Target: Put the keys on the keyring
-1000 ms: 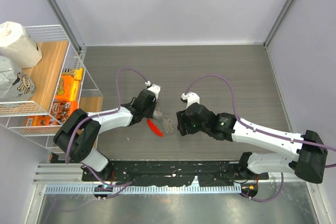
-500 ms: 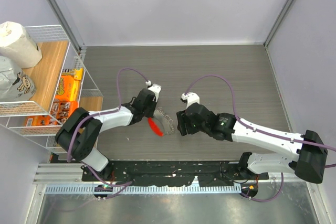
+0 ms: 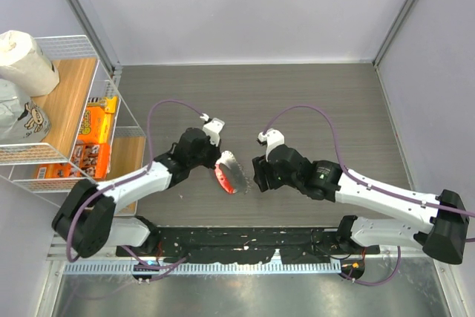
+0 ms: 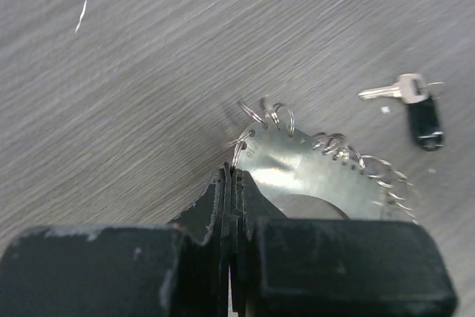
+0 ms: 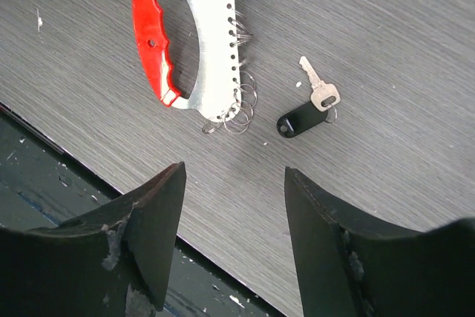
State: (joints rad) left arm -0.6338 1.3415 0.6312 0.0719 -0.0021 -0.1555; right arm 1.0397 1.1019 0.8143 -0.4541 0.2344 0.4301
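The keyring (image 5: 204, 42) is a curved silver plate with a red strip (image 5: 151, 42) on one side and several small wire rings (image 5: 239, 105) along its edge. It also shows in the top view (image 3: 231, 171). My left gripper (image 4: 234, 176) is shut on one end of the plate (image 4: 312, 172), and in the top view it (image 3: 217, 158) is at the keyring's left. The key (image 5: 315, 93), silver with a black head (image 5: 299, 120), lies flat on the table just right of the rings; it also shows in the left wrist view (image 4: 414, 102). My right gripper (image 5: 234, 176) is open and empty, above the table near the key.
A wire shelf (image 3: 111, 120) with snack boxes (image 3: 96, 120) and bags stands at the left. The table's near edge and a dark rail (image 5: 44, 165) are close below the right gripper. Grey walls enclose the far side and the right.
My left arm has swung out to the left and turned the keyring, so its silver face now shows more from above. The right gripper has risen slightly.
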